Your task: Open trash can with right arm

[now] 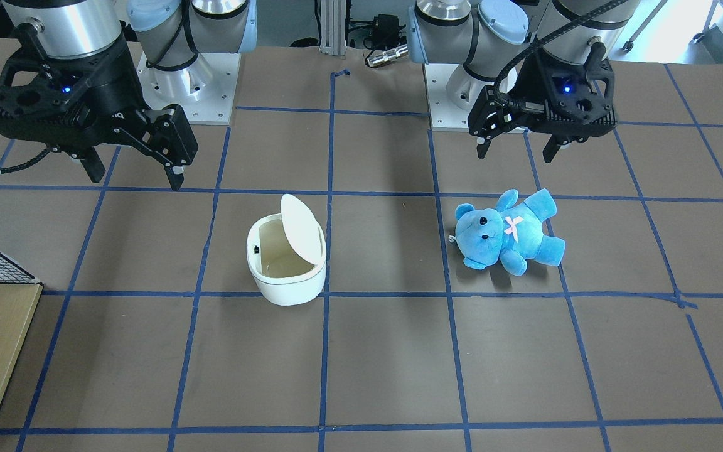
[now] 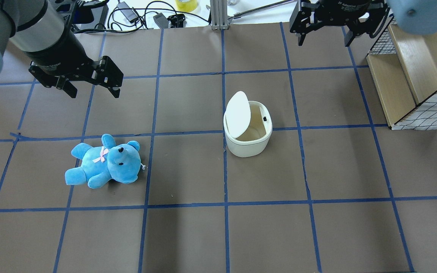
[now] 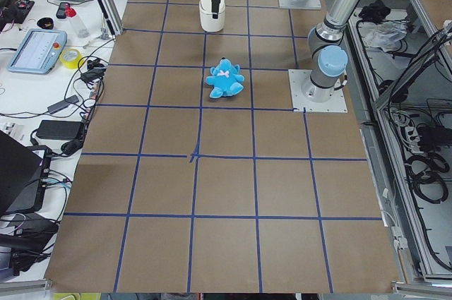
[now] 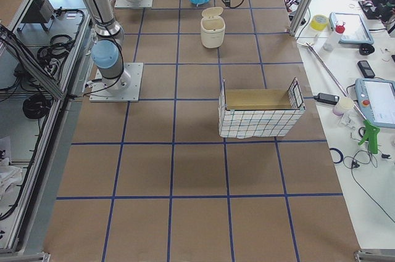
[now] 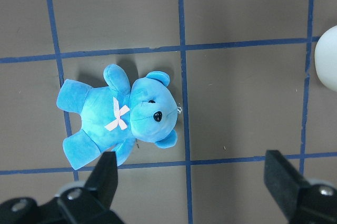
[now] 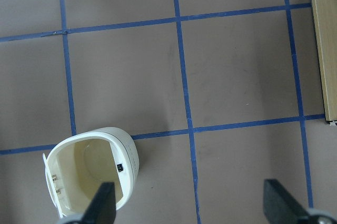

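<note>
The white trash can [image 2: 247, 147] stands near the table's middle with its lid [image 2: 238, 115] swung up, so the cream inside shows. It also shows in the front view [image 1: 286, 276] and the right wrist view [image 6: 129, 155]. My right gripper [image 2: 324, 40] is open and empty. It hangs high above the table, beyond the can and to its right, and shows in the front view [image 1: 135, 176] and its own wrist view [image 6: 192, 208]. My left gripper [image 2: 93, 91] is open and empty above the blue teddy bear [image 2: 104, 163].
A wire-sided wooden crate [image 2: 412, 76] stands at the table's right edge, close to the right gripper. The teddy bear [image 5: 121, 116] lies on its back on the left half. Blue tape lines grid the brown table. Cables and small items lie past the far edge.
</note>
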`<control>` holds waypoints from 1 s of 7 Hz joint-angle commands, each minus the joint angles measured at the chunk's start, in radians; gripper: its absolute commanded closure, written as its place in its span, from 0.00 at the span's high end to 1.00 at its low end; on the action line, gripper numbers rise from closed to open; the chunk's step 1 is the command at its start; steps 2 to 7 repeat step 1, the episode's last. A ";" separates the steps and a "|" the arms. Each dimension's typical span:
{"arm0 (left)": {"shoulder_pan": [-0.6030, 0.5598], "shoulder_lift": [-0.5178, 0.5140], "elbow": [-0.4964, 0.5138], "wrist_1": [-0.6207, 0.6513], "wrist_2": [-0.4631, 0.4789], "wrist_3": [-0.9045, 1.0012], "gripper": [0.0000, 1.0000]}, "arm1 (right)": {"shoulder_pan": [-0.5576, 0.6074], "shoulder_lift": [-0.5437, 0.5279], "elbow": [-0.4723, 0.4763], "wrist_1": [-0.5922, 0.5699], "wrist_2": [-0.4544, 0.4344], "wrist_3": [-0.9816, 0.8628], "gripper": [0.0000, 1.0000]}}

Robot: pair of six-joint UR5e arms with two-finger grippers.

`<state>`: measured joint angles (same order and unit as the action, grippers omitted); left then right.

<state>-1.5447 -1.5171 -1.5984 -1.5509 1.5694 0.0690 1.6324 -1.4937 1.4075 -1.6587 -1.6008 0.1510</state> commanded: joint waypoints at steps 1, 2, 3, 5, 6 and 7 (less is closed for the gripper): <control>0.000 0.000 0.000 0.000 0.000 0.000 1.00 | 0.000 -0.005 0.001 0.014 -0.001 -0.010 1.00; 0.000 0.000 0.000 0.000 0.000 0.000 1.00 | 0.000 -0.005 0.001 0.014 -0.001 -0.010 1.00; 0.000 0.000 0.000 0.000 0.000 0.000 1.00 | 0.000 -0.005 0.001 0.014 -0.001 -0.010 1.00; 0.000 0.000 0.000 0.000 0.000 0.000 1.00 | 0.000 -0.005 0.001 0.014 -0.001 -0.010 1.00; 0.000 0.000 0.000 0.000 0.000 0.000 1.00 | 0.000 -0.005 0.001 0.014 -0.001 -0.010 1.00; 0.000 0.000 0.000 0.000 0.000 0.000 1.00 | 0.000 -0.005 0.001 0.014 -0.001 -0.010 1.00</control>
